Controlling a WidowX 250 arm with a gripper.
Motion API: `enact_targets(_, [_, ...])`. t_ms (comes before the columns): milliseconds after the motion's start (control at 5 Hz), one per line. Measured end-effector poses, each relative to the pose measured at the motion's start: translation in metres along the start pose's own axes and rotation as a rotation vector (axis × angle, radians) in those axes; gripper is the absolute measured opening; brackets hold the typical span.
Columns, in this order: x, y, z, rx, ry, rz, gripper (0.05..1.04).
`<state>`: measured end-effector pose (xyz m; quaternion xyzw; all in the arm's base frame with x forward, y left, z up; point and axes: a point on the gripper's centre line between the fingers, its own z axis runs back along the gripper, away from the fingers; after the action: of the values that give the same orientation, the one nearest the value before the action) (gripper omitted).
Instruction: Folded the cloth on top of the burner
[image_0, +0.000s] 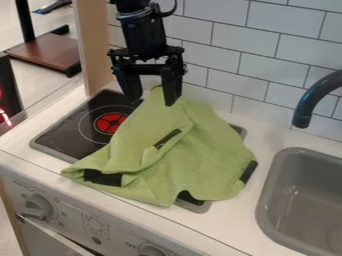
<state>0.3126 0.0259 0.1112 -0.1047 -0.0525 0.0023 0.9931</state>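
Printed markings surround the knobs (38, 206) on the stove's pale front panel (97, 225). White worktop (274, 130), with black cooktop (67, 134), red-centred burner (110, 123) and grey sink (266, 202) beneath a dark faucet (317, 95); white tiles (280, 50) behind. The green cloth (200, 155), dark-patched and rumpled, covers the cooktop's right part and overlaps the worktop. End effector (153, 99): spread, at the cloth's upper end.
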Motion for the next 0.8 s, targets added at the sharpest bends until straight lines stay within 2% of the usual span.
enact_targets(200, [-0.004, -0.003, -0.009, -0.008, 0.036, 0.001, 0.999])
enact_targets(400, [-0.01, -0.026, -0.015, 0.002, 0.09, -0.046, 0.999])
enact_targets(600, [-0.016, -0.045, -0.025, 0.016, 0.119, -0.102, 0.999])
enact_targets(800, [-0.021, -0.073, -0.037, 0.014, 0.118, -0.179, 0.999])
